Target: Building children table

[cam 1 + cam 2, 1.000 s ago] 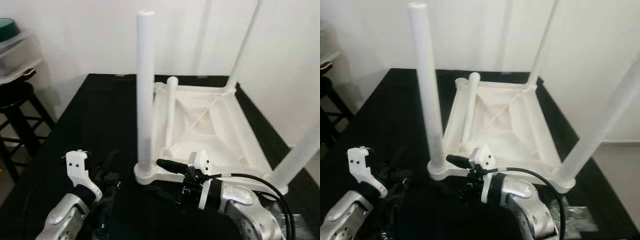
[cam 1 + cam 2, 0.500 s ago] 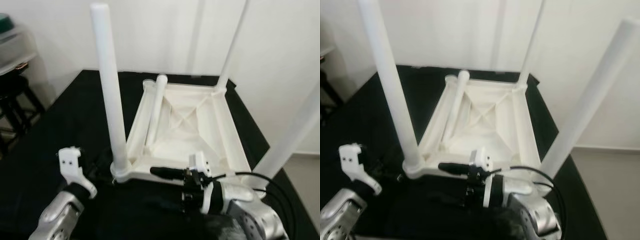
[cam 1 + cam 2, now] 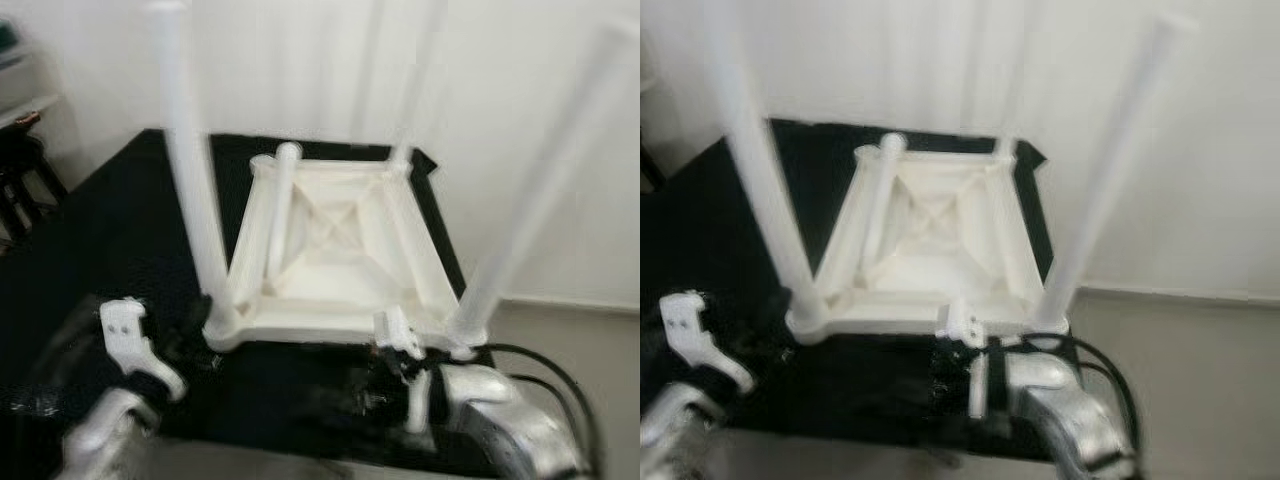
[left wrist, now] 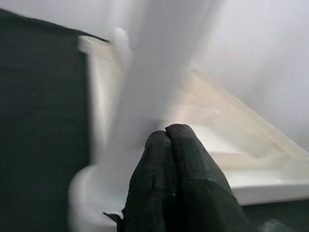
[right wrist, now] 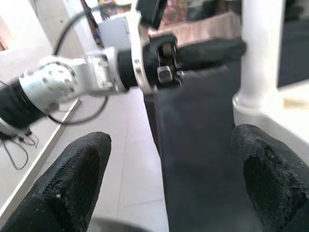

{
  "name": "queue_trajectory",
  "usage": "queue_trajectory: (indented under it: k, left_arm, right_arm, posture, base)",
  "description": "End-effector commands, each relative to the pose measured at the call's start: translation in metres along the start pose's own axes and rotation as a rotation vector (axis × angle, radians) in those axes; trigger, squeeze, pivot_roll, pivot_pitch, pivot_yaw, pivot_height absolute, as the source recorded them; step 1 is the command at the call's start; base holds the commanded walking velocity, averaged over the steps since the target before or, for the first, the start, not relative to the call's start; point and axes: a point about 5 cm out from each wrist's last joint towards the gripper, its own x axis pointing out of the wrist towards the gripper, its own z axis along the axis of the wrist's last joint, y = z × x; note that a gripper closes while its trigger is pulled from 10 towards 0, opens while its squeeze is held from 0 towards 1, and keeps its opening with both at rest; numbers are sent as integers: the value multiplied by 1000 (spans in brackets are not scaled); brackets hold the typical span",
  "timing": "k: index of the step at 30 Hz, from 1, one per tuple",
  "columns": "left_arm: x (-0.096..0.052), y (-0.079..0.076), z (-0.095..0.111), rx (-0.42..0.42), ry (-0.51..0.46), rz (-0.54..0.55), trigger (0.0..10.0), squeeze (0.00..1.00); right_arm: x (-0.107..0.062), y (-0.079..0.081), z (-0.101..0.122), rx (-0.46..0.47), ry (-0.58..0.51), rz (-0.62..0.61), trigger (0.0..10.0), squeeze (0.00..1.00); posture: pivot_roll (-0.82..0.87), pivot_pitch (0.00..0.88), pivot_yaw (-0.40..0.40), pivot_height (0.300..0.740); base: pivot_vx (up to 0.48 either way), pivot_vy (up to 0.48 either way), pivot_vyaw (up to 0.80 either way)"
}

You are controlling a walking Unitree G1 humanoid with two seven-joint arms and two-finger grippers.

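Left wrist view, left gripper (image 4: 166,133) pinched closed against table (image 3: 330,250) leg (image 4: 145,87), right gripper (image 5: 169,159) spread wide.

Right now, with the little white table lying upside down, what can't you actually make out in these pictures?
- The upturned table: motion blur in both eye views hides how its legs join the corners.
- Near left leg: its top is cut off by the frame edge.
- Loose leg inside the frame: whether it is attached is too blurred to tell.
- Left end effector: whether its closed fingertips touch the leg is blurred.
- Right end effector: open.
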Motion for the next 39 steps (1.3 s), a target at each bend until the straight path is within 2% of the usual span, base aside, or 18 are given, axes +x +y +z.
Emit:
queue_trajectory:
  k: [1, 2, 6, 10, 14, 18, 21, 23, 27, 35, 38, 39]
  left_arm:
    - [-3, 22, 0, 39, 30, 123, 10000, 0]
    - [-3, 22, 0, 39, 30, 123, 10000, 0]
    - [-12, 48, 9, 60, 19, 269, 10000, 0]
    - [-19, 56, 11, 48, -6, 313, 10000, 0]
    - [-25, 61, 5, 65, 20, 342, 10000, 0]
    - [-28, 55, -3, 62, 52, 319, 10000, 0]
    - [-29, 38, -8, 79, 104, 205, 10000, 0]
    - [-30, 31, -9, 105, 122, 165, 10000, 0]
    - [-29, 29, -10, 130, 135, 162, 10000, 0]
    - [-23, 22, -11, 122, 123, 141, 10000, 0]
    - [-13, 10, -11, 111, 107, 102, 10000, 0]
    - [-13, 10, -11, 111, 107, 102, 10000, 0]
  right_arm:
    - [3, 0, 3, -22, -17, 2, 10000, 0]
    - [3, 0, 3, -22, -17, 2, 10000, 0]
    - [4, 0, 3, -23, -16, -2, 10000, 0]
    - [4, 0, 3, -21, -17, -2, 10000, 0]
    - [4, -1, 2, -20, -17, -2, 10000, 0]
    - [4, -3, 2, -30, -17, -16, 10000, 0]
    - [2, -10, 0, -45, -14, -69, 10000, 0]
    - [2, -12, 0, -45, -14, -86, 10000, 0]
    - [2, -13, 0, -43, -18, -95, 10000, 0]
    - [3, -18, 3, -56, -34, -137, 10000, 0]
    - [5, -38, 11, -76, -87, -319, 10000, 0]
    - [5, -38, 11, -76, -87, -319, 10000, 0]
  posture:
    - [-25, 37, -22, 740]
    - [-25, 37, -22, 740]
    - [-25, 31, -10, 740]
    - [-25, 31, -10, 740]
    - [-24, 22, -9, 740]
    - [-23, 22, -9, 740]
    - [-21, 28, -8, 740]
    - [-21, 28, -8, 740]
    - [-18, 33, -10, 740]
    - [-22, 32, -13, 740]
    - [-24, 32, -11, 740]
    - [-24, 32, -11, 740]
  base:
    - [0, 0, 0]
    - [0, 0, 0]
    - [0, 480, 0]
    - [0, 360, 0]
    - [0, 0, 0]
    - [0, 0, 0]
    - [0, 0, 0]
    - [0, 0, 0]
    - [0, 0, 0]
    - [0, 0, 0]
    - [0, 0, 0]
    - [0, 0, 0]
